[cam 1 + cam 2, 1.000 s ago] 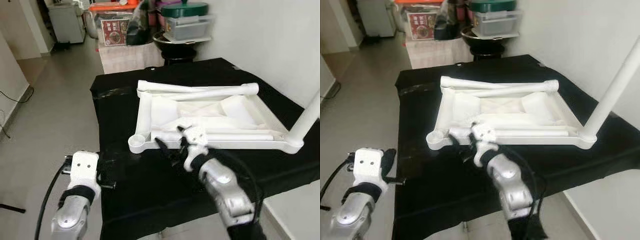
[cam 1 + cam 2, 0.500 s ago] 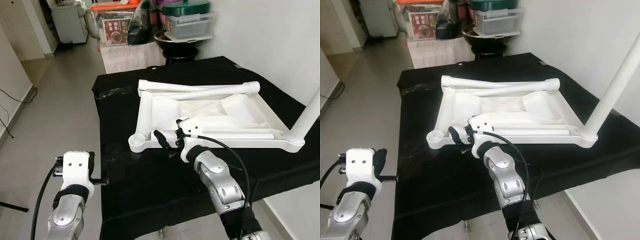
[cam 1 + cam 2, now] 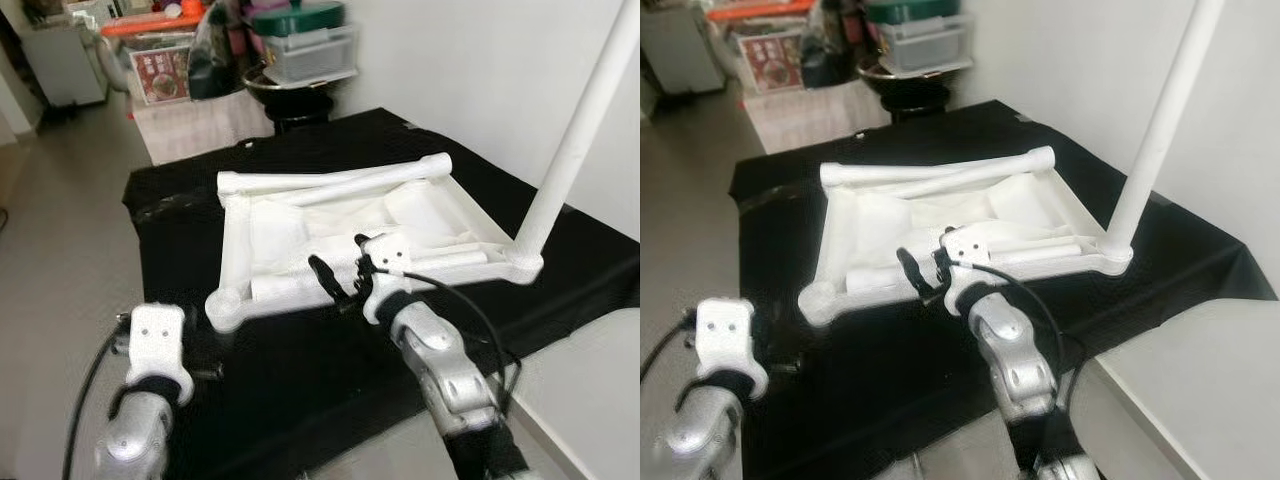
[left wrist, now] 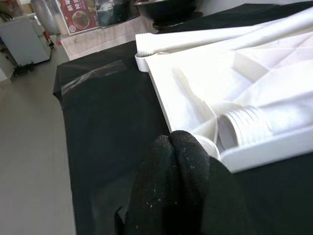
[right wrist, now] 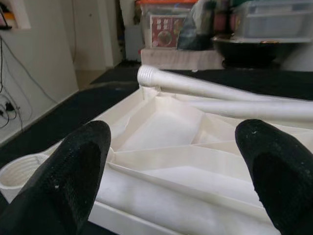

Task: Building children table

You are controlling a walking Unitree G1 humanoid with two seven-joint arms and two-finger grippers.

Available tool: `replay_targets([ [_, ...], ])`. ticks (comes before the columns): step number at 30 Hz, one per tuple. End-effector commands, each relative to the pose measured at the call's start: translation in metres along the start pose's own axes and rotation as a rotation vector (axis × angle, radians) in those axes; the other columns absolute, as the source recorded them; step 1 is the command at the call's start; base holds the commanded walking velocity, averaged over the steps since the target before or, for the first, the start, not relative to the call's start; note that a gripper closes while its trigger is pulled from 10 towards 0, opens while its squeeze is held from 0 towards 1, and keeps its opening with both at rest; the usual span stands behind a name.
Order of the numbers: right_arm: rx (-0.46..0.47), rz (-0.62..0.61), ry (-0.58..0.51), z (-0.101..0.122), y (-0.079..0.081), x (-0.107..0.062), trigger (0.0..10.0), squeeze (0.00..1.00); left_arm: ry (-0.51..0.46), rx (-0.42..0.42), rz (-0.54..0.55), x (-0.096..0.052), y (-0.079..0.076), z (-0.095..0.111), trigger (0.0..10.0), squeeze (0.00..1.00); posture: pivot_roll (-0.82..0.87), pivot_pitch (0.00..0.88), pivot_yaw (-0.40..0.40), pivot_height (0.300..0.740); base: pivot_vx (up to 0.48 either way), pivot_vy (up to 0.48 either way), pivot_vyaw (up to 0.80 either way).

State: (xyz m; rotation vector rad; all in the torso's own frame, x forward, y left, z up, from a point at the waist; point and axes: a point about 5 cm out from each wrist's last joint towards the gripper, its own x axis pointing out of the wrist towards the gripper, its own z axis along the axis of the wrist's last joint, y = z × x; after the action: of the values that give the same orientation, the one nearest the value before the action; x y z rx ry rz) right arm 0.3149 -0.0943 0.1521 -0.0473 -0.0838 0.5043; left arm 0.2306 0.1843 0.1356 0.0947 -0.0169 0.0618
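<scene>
Closest in, the left gripper [image 3: 195, 345] hangs low over the near edge of the black-draped surface [image 3: 300, 360], and its fingers [image 4: 178, 176] are pressed together with nothing between them; just past their tips sits the near corner socket [image 3: 224, 308] of the white tabletop [image 3: 300, 225]. That tabletop is lying upside down on the black cloth, ribbed underside up. A bit further in, the right gripper [image 3: 340, 280] is held at the tabletop's near rail, fingers [image 5: 73, 176] spread wide apart and holding nothing, so the rail and the ribbed panels show in the gap between them. Right beyond those fingers a loose white leg [image 3: 440, 260] lies inside the frame along the near rail, threaded end visible in the left wrist view. Further past the fingertips another loose leg [image 3: 350, 182] lies across the far side of the frame. Off to the right of the right fingers, one leg [image 3: 580, 130] already stands upright in the tabletop's corner socket, pretty tall. Way past everything, beyond the far edge of the surface, there's a black bowl [image 3: 290, 85] with a clear lidded box [image 3: 308, 52] on top and a red-lidded container [image 3: 150, 25] beside it.
</scene>
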Motion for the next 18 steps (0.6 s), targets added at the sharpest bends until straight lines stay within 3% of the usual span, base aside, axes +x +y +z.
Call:
replay_targets([
  [1, 0.015, 0.007, 0.010, -0.002, 0.002, -0.001, 10.0, 0.00, 0.012, 0.003, -0.001, -0.001, 0.002, -0.001, 10.0, 0.00, -0.04, 0.000, 0.061, 0.740, 0.285, 0.000, 0.00],
  [10, 0.059, -0.035, -0.001, -0.002, 0.000, -0.009, 10.0, 0.00, 0.028, 0.015, -0.036, -0.006, 0.001, -0.003, 10.0, 0.00, -0.01, 0.000, 0.060, 0.740, 0.286, 0.000, 0.00],
  [14, 0.062, -0.018, -0.014, 0.002, 0.002, -0.010, 10.0, 0.00, 0.035, 0.021, -0.072, -0.010, 0.000, -0.002, 10.0, 0.00, 0.01, 0.000, 0.045, 0.740, 0.000, 0.000, 0.00],
  [18, 0.014, -0.004, -0.042, 0.015, -0.010, -0.009, 10.0, 0.00, -0.011, -0.070, -0.193, -0.008, -0.009, 0.016, 10.0, 0.00, 0.00, 0.000, 0.028, 0.740, 0.000, 0.000, 0.00],
])
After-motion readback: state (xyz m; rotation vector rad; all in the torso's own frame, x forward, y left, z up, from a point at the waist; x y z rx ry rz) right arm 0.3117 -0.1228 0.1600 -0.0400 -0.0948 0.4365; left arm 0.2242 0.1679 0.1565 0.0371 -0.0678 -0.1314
